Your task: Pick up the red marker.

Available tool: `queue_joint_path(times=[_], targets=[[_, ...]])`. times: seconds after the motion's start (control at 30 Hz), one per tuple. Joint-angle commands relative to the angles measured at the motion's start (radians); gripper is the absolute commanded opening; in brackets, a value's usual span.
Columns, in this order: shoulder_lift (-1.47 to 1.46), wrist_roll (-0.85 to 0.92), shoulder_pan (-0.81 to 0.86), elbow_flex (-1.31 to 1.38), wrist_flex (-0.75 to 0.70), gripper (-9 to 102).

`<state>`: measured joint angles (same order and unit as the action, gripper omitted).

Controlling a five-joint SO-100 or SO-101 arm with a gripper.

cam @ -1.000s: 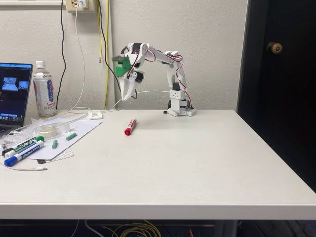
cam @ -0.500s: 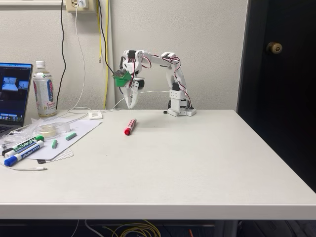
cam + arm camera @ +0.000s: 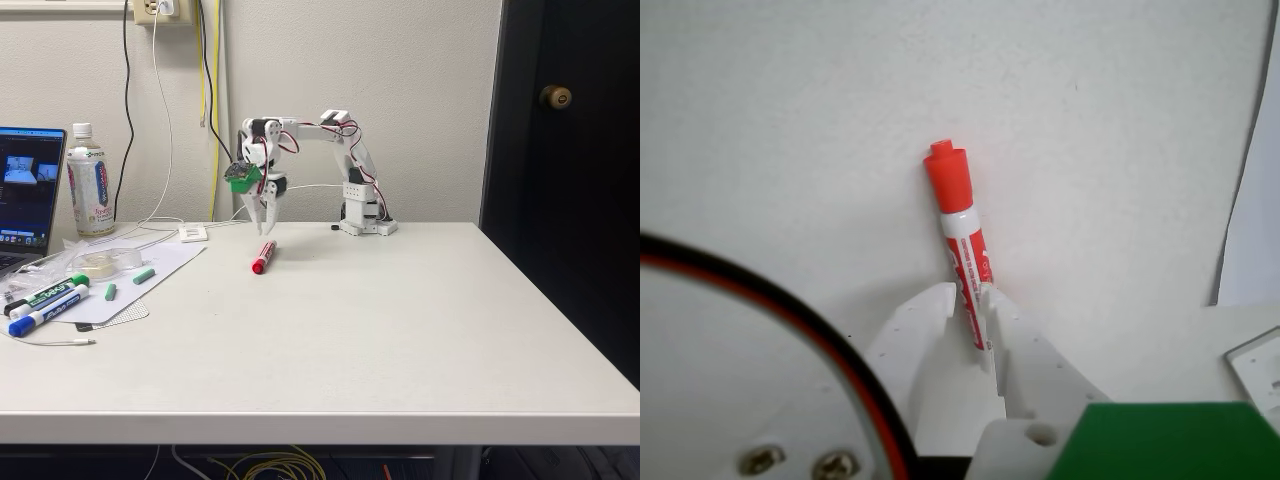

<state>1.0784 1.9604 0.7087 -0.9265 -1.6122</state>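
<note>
The red marker [image 3: 962,234] is being hovered over by the hand [image 3: 974,296], slightly open and gripping nothing (marker flat on the bench [image 3: 400,310]); clamping and lifting are being awaited.

White table [image 3: 420,330] fills the lower half of the fixed view — matte top, thick front edge, evenly lit with soft shadows. Behind it, a pale textured wall [image 3: 430,100]. Wall outlet [image 3: 160,8] at top left; black cable [image 3: 126,100], white cable [image 3: 165,110] and yellow cable [image 3: 214,110] hang down from that area to the tabletop. Right side: dark door [image 3: 565,180] with a brass round knob [image 3: 555,97]. Under the table edge, a tangle of yellow wires [image 3: 265,465] in shadow. Far left, an open laptop [image 3: 28,190], screen lit — beside it a plastic bottle [image 3: 89,183] with a white cap.
</note>
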Motion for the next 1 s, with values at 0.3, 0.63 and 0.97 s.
queue_joint_path(times=[0.3, 0.63, 0.97], targets=[[-0.044, 0.069, 0.032, 0.043, 0.086, 14], [-0.072, 0.097, 0.048, 0.043, 0.107, 17], [-0.101, 0.092, 0.041, 0.043, 0.1, 18]])
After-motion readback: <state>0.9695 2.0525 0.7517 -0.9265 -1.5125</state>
